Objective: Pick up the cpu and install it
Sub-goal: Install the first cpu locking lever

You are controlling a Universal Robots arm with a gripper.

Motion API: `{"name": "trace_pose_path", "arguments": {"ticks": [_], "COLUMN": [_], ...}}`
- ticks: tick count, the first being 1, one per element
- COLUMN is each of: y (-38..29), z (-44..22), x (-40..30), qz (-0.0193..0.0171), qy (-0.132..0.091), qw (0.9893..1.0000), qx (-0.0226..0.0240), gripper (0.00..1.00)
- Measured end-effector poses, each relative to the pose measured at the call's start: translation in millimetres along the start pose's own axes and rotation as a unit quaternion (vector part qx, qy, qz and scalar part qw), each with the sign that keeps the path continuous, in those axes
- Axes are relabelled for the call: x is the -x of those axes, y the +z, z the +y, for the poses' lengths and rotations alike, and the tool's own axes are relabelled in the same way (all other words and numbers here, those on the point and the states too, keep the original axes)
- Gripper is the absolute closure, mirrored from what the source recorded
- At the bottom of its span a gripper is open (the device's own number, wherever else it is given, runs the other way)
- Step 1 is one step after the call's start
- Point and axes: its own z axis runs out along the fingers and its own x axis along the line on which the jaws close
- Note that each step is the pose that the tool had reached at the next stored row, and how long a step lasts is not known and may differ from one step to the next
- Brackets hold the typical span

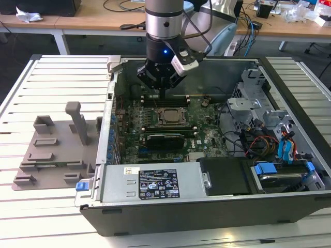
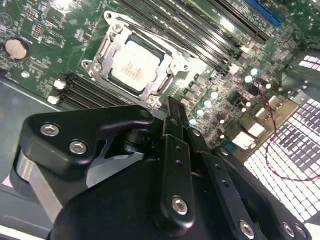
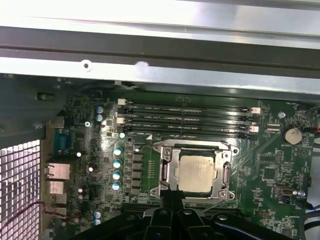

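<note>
The cpu (image 3: pixel 196 173), a flat square chip with a silver-grey top, lies inside the metal socket frame (image 3: pixel 167 170) on the green motherboard (image 1: pixel 199 135). It also shows in the second wrist view as the pale cpu (image 2: pixel 134 65) and in the exterior view as the cpu (image 1: pixel 168 115). My gripper (image 1: pixel 162 94) hangs a short way above the socket, toward the case's back wall. Its black fingers (image 2: pixel 172 112) are drawn together with nothing between them, and the gripper (image 3: pixel 172 196) does not touch the chip.
The open computer case (image 1: pixel 289 88) surrounds the board. Memory slots (image 3: pixel 185 117) run behind the socket. A drive cage with cables (image 1: pixel 269 124) stands at the exterior view's right, a power supply (image 1: pixel 155 183) at the front. A grey plastic tray (image 1: pixel 51 150) lies outside, left of the case.
</note>
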Motion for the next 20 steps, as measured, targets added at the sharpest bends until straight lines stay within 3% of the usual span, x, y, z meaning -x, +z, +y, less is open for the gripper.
{"name": "trace_pose_path", "arguments": {"ticks": [7, 14, 16, 17, 19, 20], "y": [-0.2, -0.5, -0.7, -0.5, 0.0, 1.3], "z": [0.8, 9.1, 12.4, 13.8, 15.8, 16.9], "x": [-10.1, -17.2, -24.0, -28.5, -38.2, -40.1], "qz": [0.0, 0.0, 0.0, -0.0001, -0.0008, -0.001], "qy": [0.0, 0.0, 0.0, 0.0, 0.0, 0.0], "qw": [1.0, 1.0, 1.0, 1.0, 0.9999, 0.9999], "qx": [0.0, 0.0, -0.0001, 0.0012, 0.0138, 0.0172], "gripper": [0.89, 0.89, 0.89, 0.89, 0.89, 0.89]}}
